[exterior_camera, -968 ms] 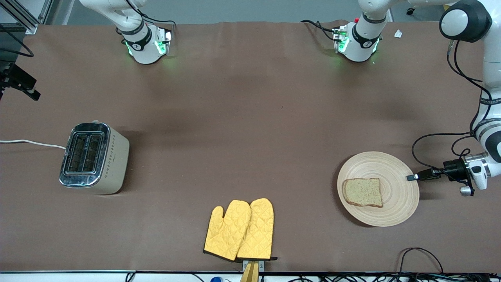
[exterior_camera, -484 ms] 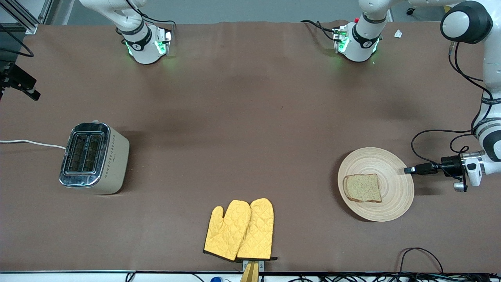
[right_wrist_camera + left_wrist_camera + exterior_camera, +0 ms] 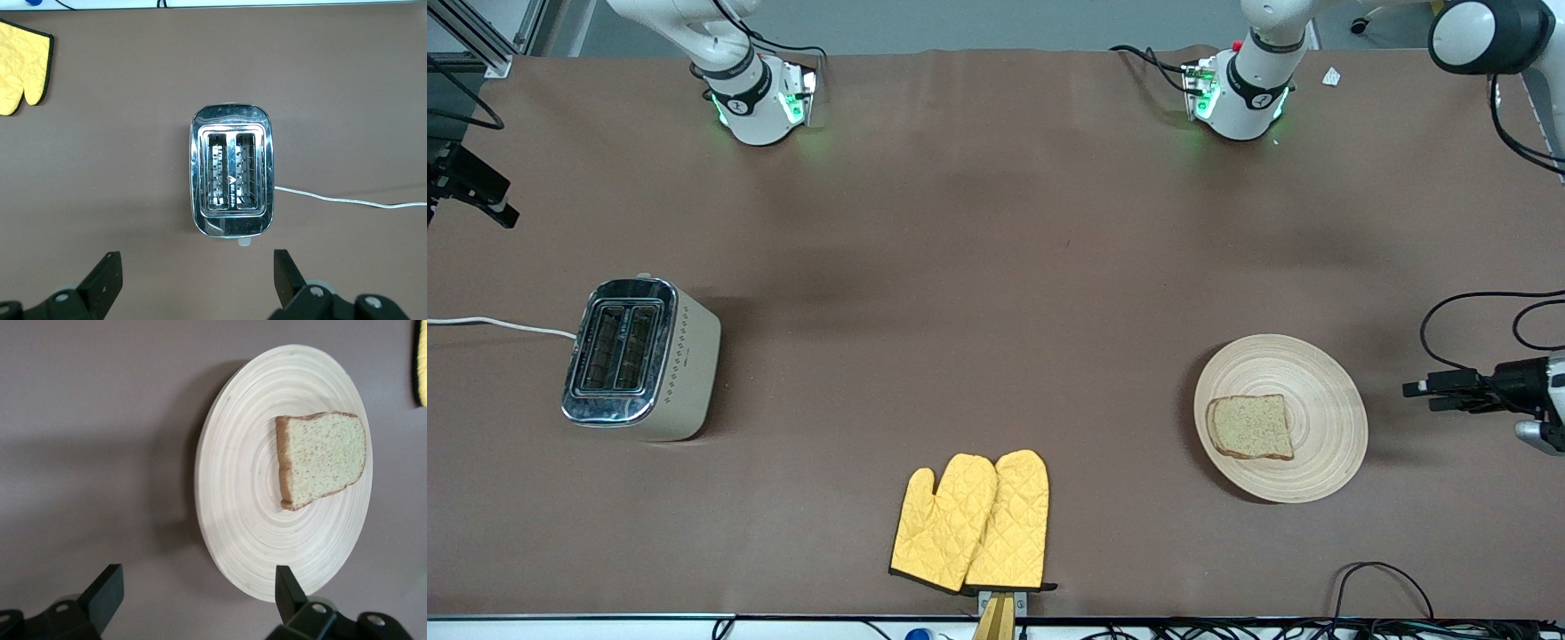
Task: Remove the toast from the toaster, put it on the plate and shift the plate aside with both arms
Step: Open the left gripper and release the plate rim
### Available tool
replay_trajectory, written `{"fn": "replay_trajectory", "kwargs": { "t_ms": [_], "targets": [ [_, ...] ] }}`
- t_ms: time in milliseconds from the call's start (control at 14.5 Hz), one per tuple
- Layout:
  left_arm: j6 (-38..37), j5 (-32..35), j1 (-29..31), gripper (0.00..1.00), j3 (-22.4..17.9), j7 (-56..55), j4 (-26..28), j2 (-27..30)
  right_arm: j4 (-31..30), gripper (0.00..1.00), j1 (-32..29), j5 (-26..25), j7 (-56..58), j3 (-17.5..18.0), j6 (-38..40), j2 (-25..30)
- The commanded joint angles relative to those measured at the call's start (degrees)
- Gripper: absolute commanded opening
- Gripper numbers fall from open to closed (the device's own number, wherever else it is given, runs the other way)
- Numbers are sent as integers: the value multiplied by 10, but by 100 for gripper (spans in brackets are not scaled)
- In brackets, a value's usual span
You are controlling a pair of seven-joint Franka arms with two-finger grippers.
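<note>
The toast (image 3: 1251,427) lies flat on the round pale wooden plate (image 3: 1329,409), which rests on the table toward the left arm's end. My left gripper (image 3: 1419,396) is open and empty, low beside the plate's rim on the left arm's side, a short gap away. In the left wrist view the plate (image 3: 233,493) and toast (image 3: 320,457) lie ahead of the open left gripper (image 3: 198,580). My right gripper (image 3: 197,267) is open and empty, high over the toaster (image 3: 231,170); that arm waits.
The toaster (image 3: 640,356) stands toward the right arm's end, slots empty, with a white cord (image 3: 498,324) running off the table. Two yellow oven mitts (image 3: 971,520) lie near the table's front edge. Cables (image 3: 1383,578) loop near the front edge below the plate.
The left gripper shifted the plate slightly by its rim, then let go, opened and drew back toward the left arm's end of the table. The plate and toast now lie still.
</note>
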State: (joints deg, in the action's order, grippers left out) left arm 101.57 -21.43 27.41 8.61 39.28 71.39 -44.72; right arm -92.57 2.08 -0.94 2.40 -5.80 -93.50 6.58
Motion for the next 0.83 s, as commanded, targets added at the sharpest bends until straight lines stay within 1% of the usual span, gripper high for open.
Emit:
{"fn": "replay_trajectory", "kwargs": {
  "t_ms": [0,69,277,553,691,761],
  "targets": [
    [-4,74,-45,100,-3,-66,15,85,8,100,-2,-9,2,3,6,-3],
    [-4,95,-57,100,-1,-91,16,101,8,100,-2,-9,2,3,6,-3],
    [-18,104,-94,100,9,-185,38,155,8,100,-2,-9,2,3,6,-3],
    [-41,112,-156,100,14,-318,39,190,8,100,-1,-9,3,4,6,-3],
    [-48,159,-198,100,15,-383,39,217,8,100,-1,-9,3,3,5,-3],
    [-61,169,-217,100,15,-408,38,227,7,100,-1,-9,2,3,6,-3]
  ]
}}
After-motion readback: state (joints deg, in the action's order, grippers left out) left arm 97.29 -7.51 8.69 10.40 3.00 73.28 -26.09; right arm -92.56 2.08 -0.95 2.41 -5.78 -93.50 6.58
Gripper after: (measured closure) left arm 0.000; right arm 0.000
